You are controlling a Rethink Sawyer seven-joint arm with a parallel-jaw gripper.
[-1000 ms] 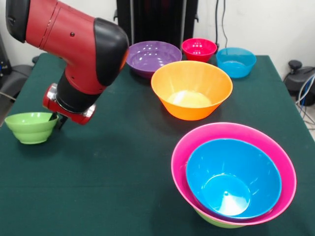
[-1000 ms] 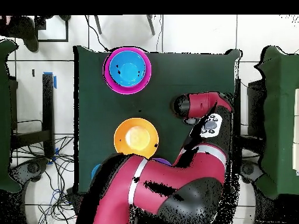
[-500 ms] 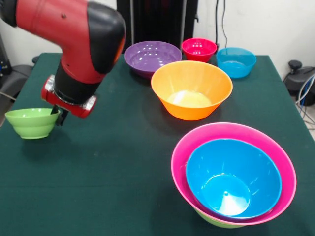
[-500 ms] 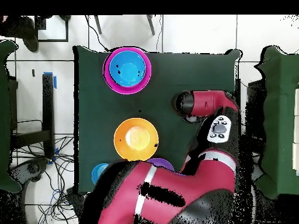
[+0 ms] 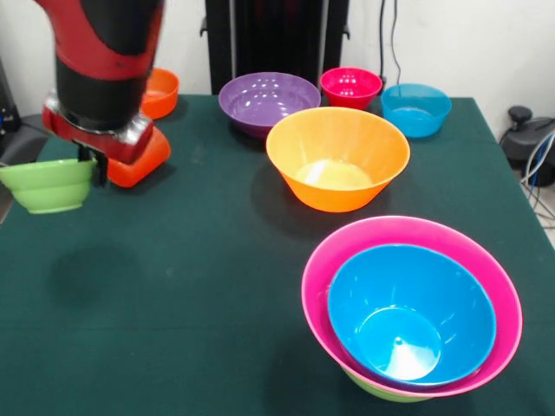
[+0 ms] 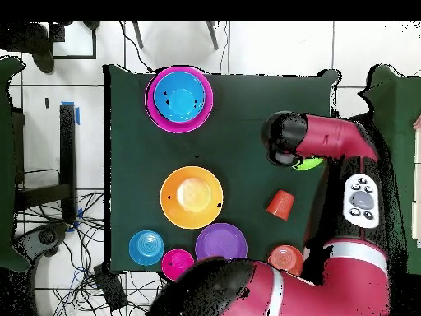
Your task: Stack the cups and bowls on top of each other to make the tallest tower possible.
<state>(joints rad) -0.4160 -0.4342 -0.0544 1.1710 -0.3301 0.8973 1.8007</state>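
Fingers of the gripper (image 5: 87,165) are mostly hidden behind the red wrist, yet I see them pinching the rim of the small green bowl (image 5: 48,184), held clear of the dark green table (image 5: 191,286) with its shadow below. Overhead, the arm covers nearly all of that bowl, and the tumbler (image 6: 280,204) lies tipped beside the small orange bowl (image 6: 285,257). The tower (image 5: 412,312) sits at the table's near corner, its lowest green bowl barely showing; cables trail over the tiled floor (image 6: 271,45).

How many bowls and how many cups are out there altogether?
Bowls: 9 (held green, bottom green, big orange, small orange, nested blue, small blue, pink, purple, magenta)
Cups: 1
Total: 10
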